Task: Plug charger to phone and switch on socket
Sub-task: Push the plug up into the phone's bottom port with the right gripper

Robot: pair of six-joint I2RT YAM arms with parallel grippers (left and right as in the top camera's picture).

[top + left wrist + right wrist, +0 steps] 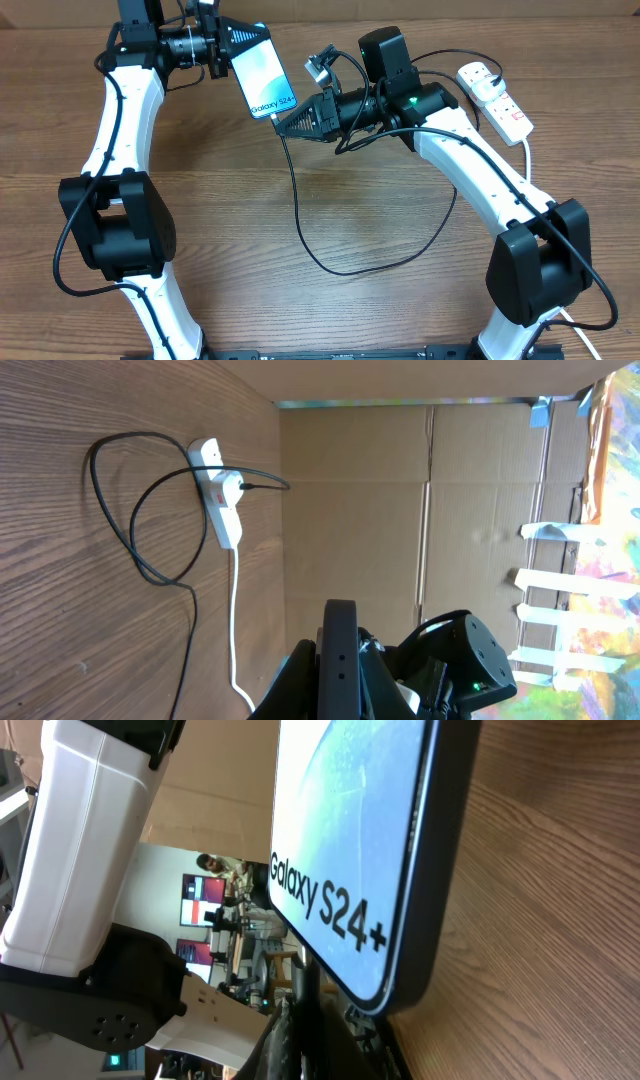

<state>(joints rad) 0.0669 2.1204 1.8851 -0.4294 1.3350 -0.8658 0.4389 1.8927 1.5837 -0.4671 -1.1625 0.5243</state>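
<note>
Over the far side of the table point(350, 320), just left of centre, the left gripper point(222, 48) is clamped on the far short edge of the phone point(262, 72). Screen faces up and is tilted, with the "Galaxy S24+" end pointing near-right. Left wrist cam only gets the phone edge-on. Just right of that end is the right gripper point(282, 121), fingers pinched together on the connector tip of the charger point(300, 215), right at the phone's near short edge. Can't tell if the tip is seated; right wrist cam shows only dark gripper parts around it. The black cable drops from the tip, loops near across the wood, then runs far-right to its plug in the socket point(495, 97) at the far right edge. Red switch marks visible, on/off not readable. The thick white cord point(527, 160) trails near from the strip.
</note>
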